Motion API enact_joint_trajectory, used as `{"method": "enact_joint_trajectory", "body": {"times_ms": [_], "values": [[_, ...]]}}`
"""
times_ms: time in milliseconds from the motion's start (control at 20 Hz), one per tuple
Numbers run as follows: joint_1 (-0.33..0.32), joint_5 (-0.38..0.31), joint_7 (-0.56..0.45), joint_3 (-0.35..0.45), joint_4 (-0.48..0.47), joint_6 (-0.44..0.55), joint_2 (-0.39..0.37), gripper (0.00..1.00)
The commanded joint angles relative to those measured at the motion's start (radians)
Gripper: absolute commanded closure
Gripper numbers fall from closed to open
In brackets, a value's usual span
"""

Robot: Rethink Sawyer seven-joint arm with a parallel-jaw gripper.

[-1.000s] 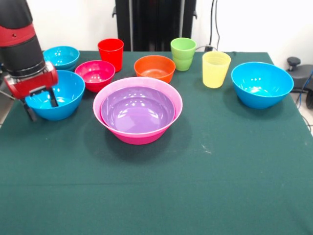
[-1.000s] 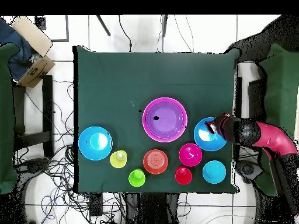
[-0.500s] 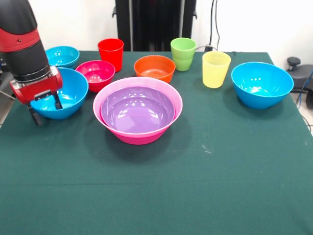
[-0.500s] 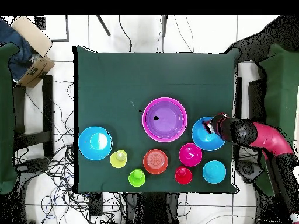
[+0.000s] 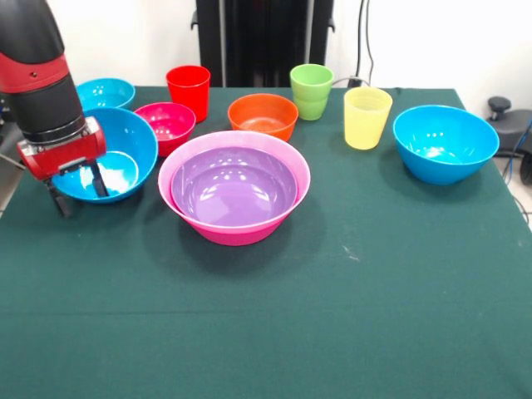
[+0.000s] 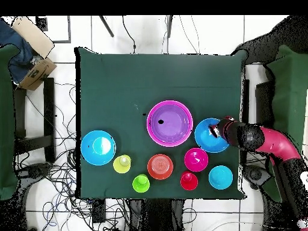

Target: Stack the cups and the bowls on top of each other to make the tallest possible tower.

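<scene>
The claw (image 5: 77, 187) is open around the rim of the tilted blue bowl (image 5: 112, 154) at the desk's (image 5: 349, 316) left side, beside the pink bowl (image 5: 234, 187). No writing is readable.

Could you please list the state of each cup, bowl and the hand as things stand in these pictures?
hand: open around the near blue bowl's rim, one finger inside, one outside
near blue bowl: not gripped, tilted
pink bowl: upright, holds the purple bowl
purple bowl: nested in pink
far blue bowl: upright, alone
orange bowl: upright
magenta bowl: upright
cyan bowl: upright
red cup, green cup, yellow cup: upright, unstacked
</scene>
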Motion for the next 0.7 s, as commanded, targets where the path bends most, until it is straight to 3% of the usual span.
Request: {"method": "enact_joint_trajectory", "body": {"times_ms": [50,200,250,550,700], "values": [[0.004,-0.040,-0.159,-0.055,-0.039,0.051,0.056,0.00],[0.004,-0.040,-0.149,-0.048,-0.031,0.035,0.056,0.00],[0.003,-0.038,-0.142,-0.043,-0.027,0.026,0.057,1.00],[0.048,-0.073,-0.126,-0.073,-0.025,0.034,0.033,1.00],[0.025,-0.048,-0.143,-0.050,-0.028,0.038,0.039,1.00]]}}
